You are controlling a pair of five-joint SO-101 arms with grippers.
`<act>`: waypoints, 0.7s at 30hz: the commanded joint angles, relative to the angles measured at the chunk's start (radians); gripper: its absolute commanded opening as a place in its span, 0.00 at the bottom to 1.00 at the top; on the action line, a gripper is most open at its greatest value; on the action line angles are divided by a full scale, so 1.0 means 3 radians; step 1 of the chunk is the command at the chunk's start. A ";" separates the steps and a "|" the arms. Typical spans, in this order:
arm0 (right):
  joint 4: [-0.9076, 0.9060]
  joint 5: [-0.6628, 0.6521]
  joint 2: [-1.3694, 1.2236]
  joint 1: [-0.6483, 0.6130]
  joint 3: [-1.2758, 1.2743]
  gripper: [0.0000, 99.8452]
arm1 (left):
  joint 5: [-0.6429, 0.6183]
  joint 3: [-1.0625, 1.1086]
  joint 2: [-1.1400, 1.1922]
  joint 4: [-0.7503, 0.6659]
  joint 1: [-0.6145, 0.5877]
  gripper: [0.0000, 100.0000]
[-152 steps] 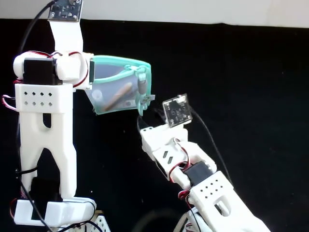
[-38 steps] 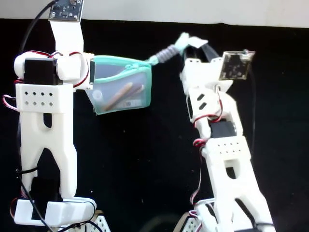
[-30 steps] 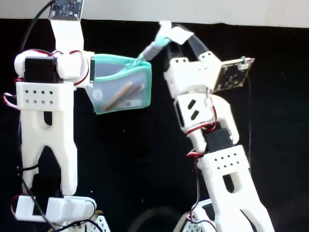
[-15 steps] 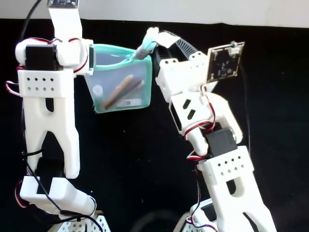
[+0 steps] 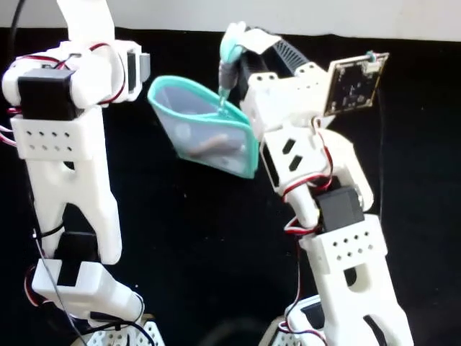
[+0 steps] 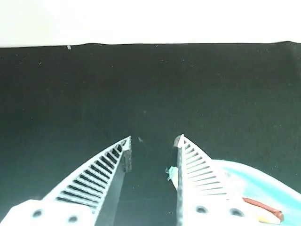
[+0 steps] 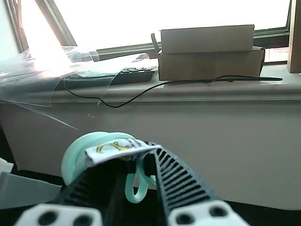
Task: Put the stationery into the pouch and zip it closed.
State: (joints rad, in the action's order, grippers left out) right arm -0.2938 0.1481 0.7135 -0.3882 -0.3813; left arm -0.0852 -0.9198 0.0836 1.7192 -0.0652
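The table is covered with a black cloth (image 5: 180, 252), and a white wall (image 5: 180, 14) runs along the back at 12 o'clock. In the right wrist view there is a bright window behind, with two boxes (image 7: 207, 52) on its ledge.

The pouch (image 5: 209, 137) is up in the air. In the high view it is a little above the middle, at about 11 o'clock. It hangs tipped to one side, with one corner up high. At that top corner is a green pull loop (image 5: 229, 54). The right gripper (image 5: 238, 47) is squeezed tight on this loop, so the whole pouch hangs from it. The right arm stands at the pouch's 3 o'clock side.

The left gripper (image 6: 153, 141) is at the pouch's 10 o'clock side. Its two fingers are spread wide with nothing between them. The pouch is just beside one finger, and I cannot tell if they touch.

Inside the see-through pouch I can see a long brown pencil-like thing (image 5: 212, 144). So I think the first job, putting the stationery in, is done.

The zip is harder. I cannot tell if the top is zipped all the way shut. If it is not, the zip is what is left to do. The left gripper would probably need to hold the pouch while the right one pulls.
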 commanded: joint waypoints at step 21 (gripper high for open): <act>-0.0008 -0.0005 -0.0202 0.0054 0.0396 0.01 | 0.0005 0.2575 -0.1010 -0.0665 0.0018 0.01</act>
State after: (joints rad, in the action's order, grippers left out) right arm -0.2938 0.1481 0.6490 -0.3821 -0.3168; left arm -0.0852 -0.2463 -0.1849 1.6441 -0.0667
